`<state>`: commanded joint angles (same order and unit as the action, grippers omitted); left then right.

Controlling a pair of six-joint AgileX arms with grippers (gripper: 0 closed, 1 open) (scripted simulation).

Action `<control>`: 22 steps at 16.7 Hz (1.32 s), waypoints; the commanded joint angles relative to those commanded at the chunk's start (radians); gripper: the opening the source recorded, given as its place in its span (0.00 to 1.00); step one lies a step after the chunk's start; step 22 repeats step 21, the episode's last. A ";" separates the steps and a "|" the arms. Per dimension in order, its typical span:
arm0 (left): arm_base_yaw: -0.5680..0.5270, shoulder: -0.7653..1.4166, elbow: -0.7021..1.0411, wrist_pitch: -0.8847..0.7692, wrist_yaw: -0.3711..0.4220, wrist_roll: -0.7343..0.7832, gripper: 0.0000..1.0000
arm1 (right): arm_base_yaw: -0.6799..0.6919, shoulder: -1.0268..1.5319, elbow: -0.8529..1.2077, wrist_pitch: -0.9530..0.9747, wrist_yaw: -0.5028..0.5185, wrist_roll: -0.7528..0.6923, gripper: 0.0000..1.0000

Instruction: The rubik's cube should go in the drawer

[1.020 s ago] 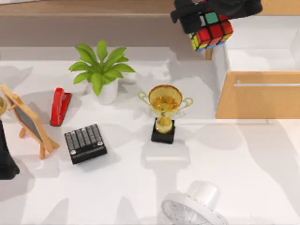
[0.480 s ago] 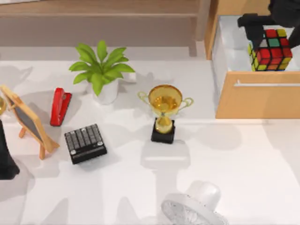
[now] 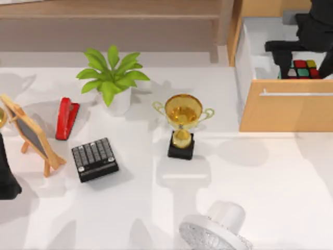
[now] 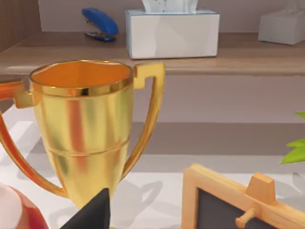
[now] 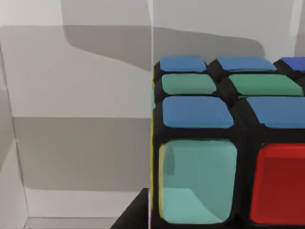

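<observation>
My right gripper (image 3: 304,58) grips the rubik's cube (image 3: 303,69) low inside the drawer (image 3: 286,107). Releasing while it is tilted could wedge it against the front panel; my left arm sits parked at the table's left edge

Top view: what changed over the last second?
The right end effector carried the rubik's cube from left of the drawer, rightward over it, then lowered it inside behind the front panel. It has not let go yet. The trophy, keypad and plant stayed put.
</observation>
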<state>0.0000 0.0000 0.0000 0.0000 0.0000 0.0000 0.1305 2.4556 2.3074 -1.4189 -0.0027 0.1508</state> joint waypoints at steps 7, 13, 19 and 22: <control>0.000 0.000 0.000 0.000 0.000 0.000 1.00 | 0.000 0.000 0.000 0.000 0.000 0.000 0.38; 0.000 0.000 0.000 0.000 0.000 0.000 1.00 | 0.000 0.000 0.000 0.000 0.000 0.000 0.83; 0.000 0.000 0.000 0.000 0.000 0.000 1.00 | 0.000 0.000 0.000 0.000 0.000 0.000 1.00; 0.000 0.000 0.000 0.000 0.000 0.000 1.00 | 0.000 0.000 0.000 0.000 0.000 0.000 1.00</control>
